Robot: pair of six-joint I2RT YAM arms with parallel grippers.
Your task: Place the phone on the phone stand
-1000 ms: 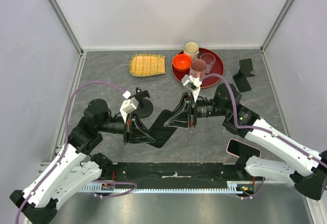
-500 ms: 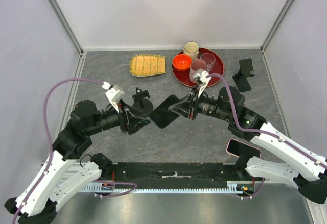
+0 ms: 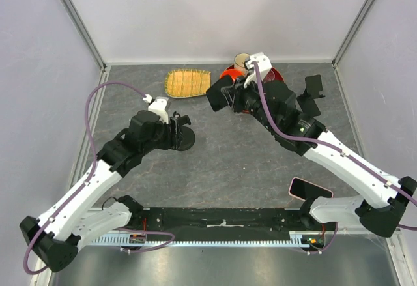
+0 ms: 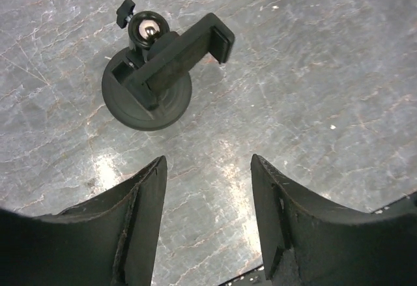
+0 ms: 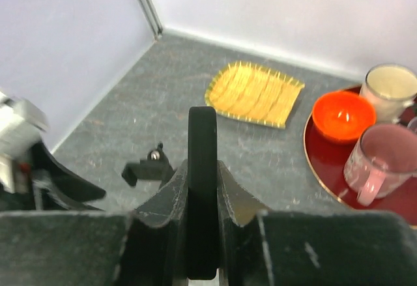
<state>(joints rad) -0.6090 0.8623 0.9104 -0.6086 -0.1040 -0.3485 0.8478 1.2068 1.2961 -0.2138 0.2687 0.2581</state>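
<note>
in the top view your right arm lies across most of the round red tray [image 5: 322,163] at the far side, so what stands on it is largely hidden. the right wrist view shows it plainly: a glossy orange bowl [image 5: 344,116], a white mug [image 5: 389,87] cut off by the frame edge and a pinkish clear glass [image 5: 381,162], with the woven yellow bamboo mat [image 5: 255,94] to their left. there the flat black phone [image 5: 202,143] shows only edge-on, a thin dark slab pinched between the pads of the right gripper [image 5: 202,198]. only the top view shows its broad face, tilted and held in the air in front of the tray. the small black phone stand [image 4: 156,71] with its round disc base sits left of centre on the grey stone-look table [image 3: 247,162]. its ball joint and clamp plate are clear only in the left wrist view. the left gripper [image 4: 208,191] hovers just beside the stand without touching it, fingers spread with nothing between them. your left arm reaches from the near left corner. your right arm stretches from the near right to the far centre.
</note>
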